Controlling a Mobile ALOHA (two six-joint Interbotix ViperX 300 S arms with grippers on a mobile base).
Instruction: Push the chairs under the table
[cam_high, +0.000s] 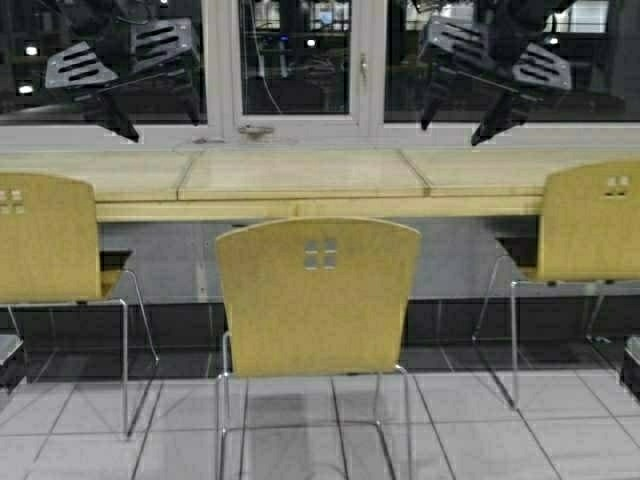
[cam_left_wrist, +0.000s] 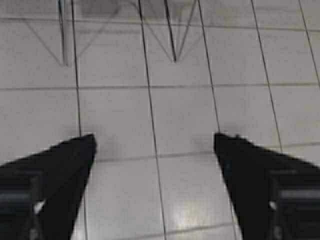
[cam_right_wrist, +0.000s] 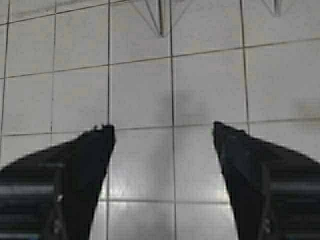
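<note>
At the nearest point, both wrist views showed jaws spread wide over bare floor tiles (cam_left_wrist: 165, 130): the left gripper (cam_left_wrist: 155, 142) and the right gripper (cam_right_wrist: 164, 131) each held nothing. In the high view the two arms hung raised at 11 and 1 o'clock, against the window (cam_high: 295, 60). The middle chair (cam_high: 318, 297) stood at 6 o'clock, back to the robot, clear of the table (cam_high: 300, 180) beyond it at 12. The left chair (cam_high: 45, 240) at 9 o'clock and the right chair (cam_high: 590, 222) at 3 o'clock sat closer in. Judged: approach stage, no contact made. The next move calls for lowering the grippers to the middle chair's back and driving forward squarely.
</note>
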